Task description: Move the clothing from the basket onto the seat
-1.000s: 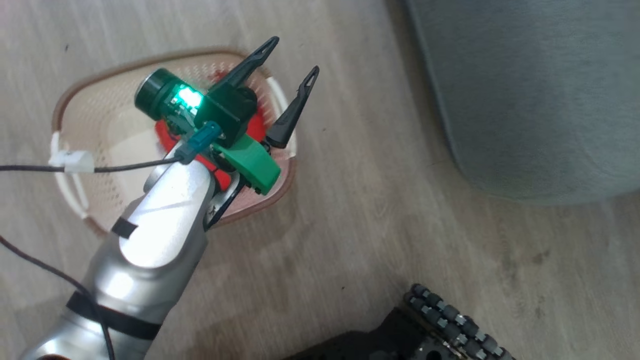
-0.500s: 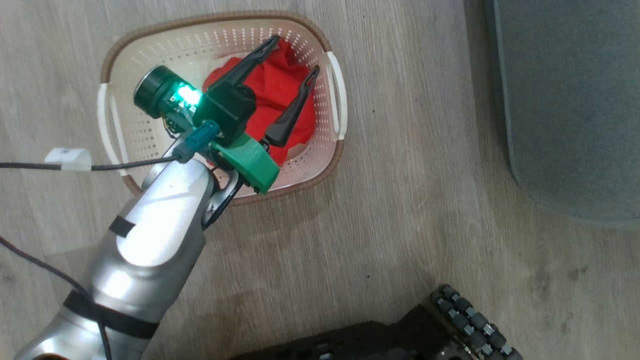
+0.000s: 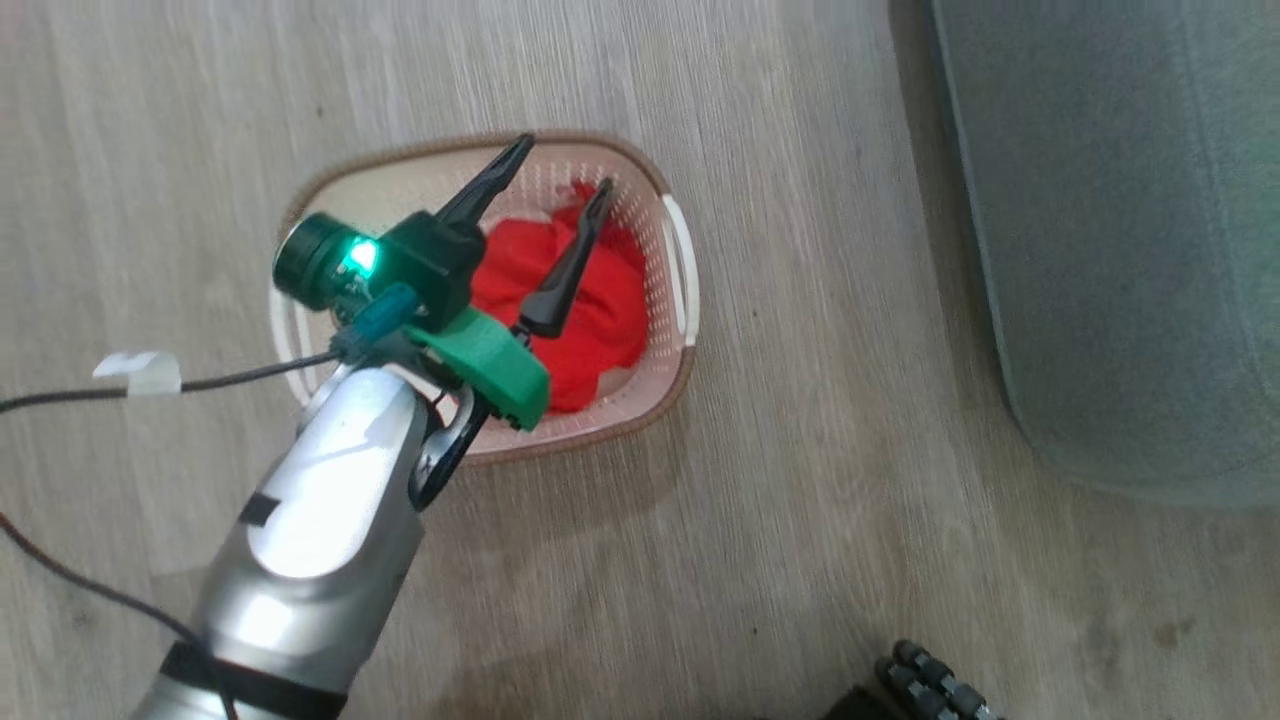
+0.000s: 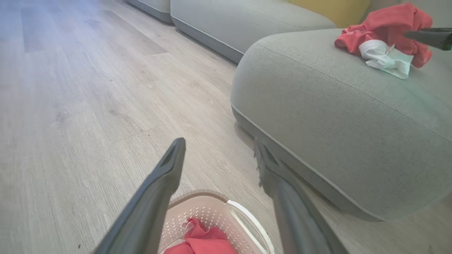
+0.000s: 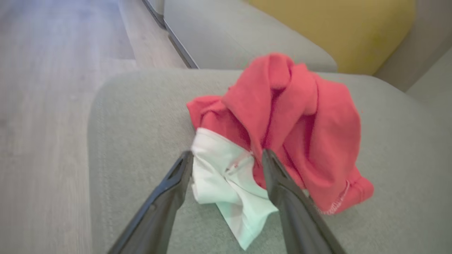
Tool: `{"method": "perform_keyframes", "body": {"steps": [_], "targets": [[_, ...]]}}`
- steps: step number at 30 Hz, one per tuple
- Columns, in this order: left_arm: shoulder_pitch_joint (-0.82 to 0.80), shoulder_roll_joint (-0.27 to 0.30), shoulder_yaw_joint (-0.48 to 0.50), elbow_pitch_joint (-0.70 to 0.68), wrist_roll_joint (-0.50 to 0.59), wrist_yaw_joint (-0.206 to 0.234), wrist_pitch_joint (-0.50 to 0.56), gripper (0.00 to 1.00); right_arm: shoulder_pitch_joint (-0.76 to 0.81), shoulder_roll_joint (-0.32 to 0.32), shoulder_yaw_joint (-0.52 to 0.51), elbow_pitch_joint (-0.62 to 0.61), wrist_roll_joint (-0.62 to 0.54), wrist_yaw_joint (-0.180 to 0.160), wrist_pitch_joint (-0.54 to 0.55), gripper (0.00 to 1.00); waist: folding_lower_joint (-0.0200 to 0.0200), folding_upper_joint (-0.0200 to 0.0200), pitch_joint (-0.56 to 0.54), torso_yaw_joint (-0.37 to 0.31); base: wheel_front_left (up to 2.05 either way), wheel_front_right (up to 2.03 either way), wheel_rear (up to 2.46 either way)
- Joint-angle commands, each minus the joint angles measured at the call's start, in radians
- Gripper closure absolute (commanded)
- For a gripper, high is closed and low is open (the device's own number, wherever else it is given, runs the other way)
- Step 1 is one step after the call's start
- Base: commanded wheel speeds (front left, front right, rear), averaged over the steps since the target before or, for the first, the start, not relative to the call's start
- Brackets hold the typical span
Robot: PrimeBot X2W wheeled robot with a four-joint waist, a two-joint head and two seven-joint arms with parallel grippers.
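The left gripper (image 3: 565, 165) hangs wide open and empty above the basket (image 3: 600, 432), fingers straddling the red clothing (image 3: 600, 310) left inside, likely poised for the next pick. Right of the basket stands the seat (image 3: 1120, 250). There the right gripper (image 5: 226, 153) has its fingers spread either side of a red garment (image 5: 303, 116) with white trim, lying loose on it and seemingly let go. Against the earlier frames the head's view has shifted, yet the left gripper is over the basket as before.
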Motion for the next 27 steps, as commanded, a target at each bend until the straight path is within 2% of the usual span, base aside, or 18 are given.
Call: {"method": "perform_keyframes", "body": {"steps": [1, 7, 15, 27], "targets": [[0.016, 0.005, 0.047, -0.023, -0.009, 0.001, -0.005, 0.00, 0.042, -0.007, 0.037, -0.064, 0.036, 0.000, -0.009, 0.00, 0.0001, -0.0001, -0.055, 0.018, 0.00, 0.00, 0.00], [0.090, -0.019, 0.120, 0.000, -0.007, 0.002, -0.005, 0.00, 0.209, 0.043, 0.155, -0.241, 0.137, 0.000, -0.009, 0.00, 0.0001, -0.0001, -0.157, 0.056, 0.00, 0.00, 0.00], [0.193, -0.040, 0.240, 0.029, 0.011, 0.020, -0.005, 0.00, 0.352, 0.107, 0.273, -0.427, 0.243, 0.000, -0.009, 0.00, 0.0001, -0.0001, -0.299, 0.117, 0.00, 0.00, 0.00], [0.321, -0.055, 0.407, 0.034, 0.044, 0.038, -0.005, 0.00, 0.504, 0.168, 0.433, -0.522, 0.271, 0.000, -0.009, 0.00, 0.0001, -0.0001, -0.447, 0.191, 0.00, 0.00, 0.00]]}}
